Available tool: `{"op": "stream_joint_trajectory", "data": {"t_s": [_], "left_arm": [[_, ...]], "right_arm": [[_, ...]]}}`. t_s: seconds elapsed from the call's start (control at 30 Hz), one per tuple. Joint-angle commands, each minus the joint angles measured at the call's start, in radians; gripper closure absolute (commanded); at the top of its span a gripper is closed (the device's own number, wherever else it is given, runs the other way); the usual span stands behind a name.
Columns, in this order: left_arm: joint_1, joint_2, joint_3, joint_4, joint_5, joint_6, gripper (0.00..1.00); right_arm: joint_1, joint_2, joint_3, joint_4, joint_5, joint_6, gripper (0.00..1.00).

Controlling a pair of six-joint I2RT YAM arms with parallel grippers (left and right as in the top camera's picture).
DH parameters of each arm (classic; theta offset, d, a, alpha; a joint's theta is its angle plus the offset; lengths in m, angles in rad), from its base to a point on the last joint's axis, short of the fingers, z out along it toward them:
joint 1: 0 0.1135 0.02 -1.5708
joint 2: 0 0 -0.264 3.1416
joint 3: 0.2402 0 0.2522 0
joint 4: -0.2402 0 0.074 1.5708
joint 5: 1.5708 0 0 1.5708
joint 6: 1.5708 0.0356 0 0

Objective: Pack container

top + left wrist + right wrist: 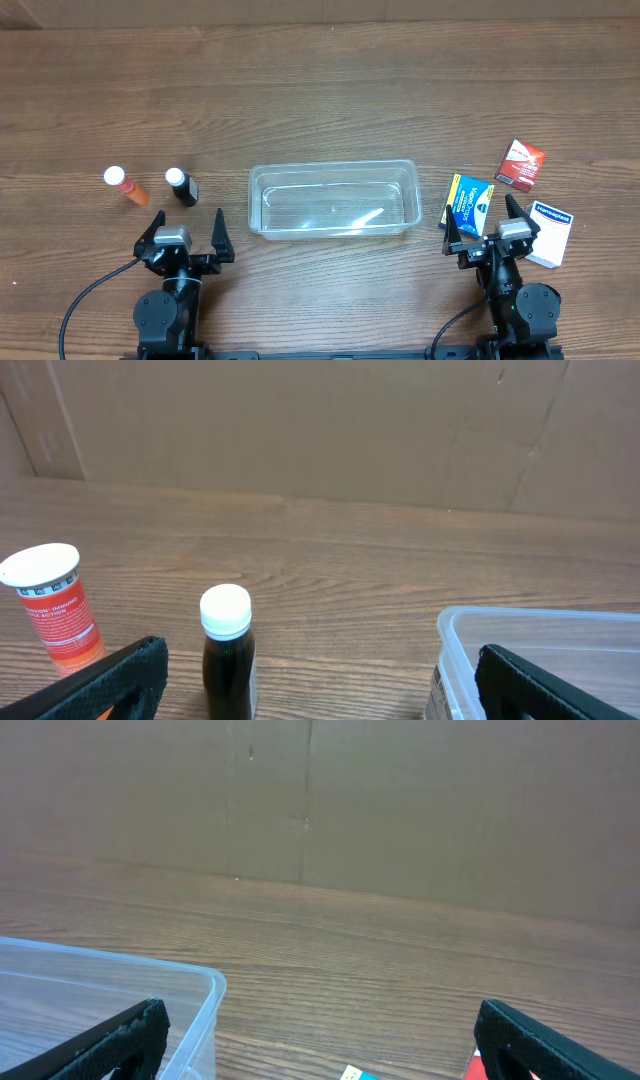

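1. Two claws sit at the near edge of the worktop (pixel 330 90) in the overhead view, both spread wide and gripping nothing. The left claw (pixel 188 216) faces a dark bottle (pixel 182 187) beside an orange tube (pixel 127 186). The clear container (pixel 333 166) lies mid-worktop, between the arms. The right claw (pixel 483 222) is just beside a blue-and-yellow box (pixel 470 203), with a white box (pixel 549 232) and a red box (pixel 522 163) nearby.
2. Left wrist view: the fingers (pixel 110 682) stand far apart, touching nothing. The bottle and tube stand upright ahead, and the container's corner (pixel 540 622) is on the right.
3. Right wrist view: the fingers (pixel 545 1040) are equally wide and nothing is between them. The container's corner (pixel 110 960) is on the left.
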Motion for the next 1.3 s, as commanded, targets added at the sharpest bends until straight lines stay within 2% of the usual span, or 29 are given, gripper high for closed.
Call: {"op": "stream_joint_trajectory", "data": {"t_s": [0.0, 1.27], "left_arm": [[-0.001, -0.007, -0.003, -0.002, 0.001, 0.018, 0.00], [-0.001, -0.007, -0.003, -0.002, 0.001, 0.019, 0.00]], "right_arm": [[0.006, -0.008, -0.010, 0.008, 0.009, 0.000, 0.00], [0.006, -0.008, -0.010, 0.009, -0.011, 0.007, 0.00]]}}
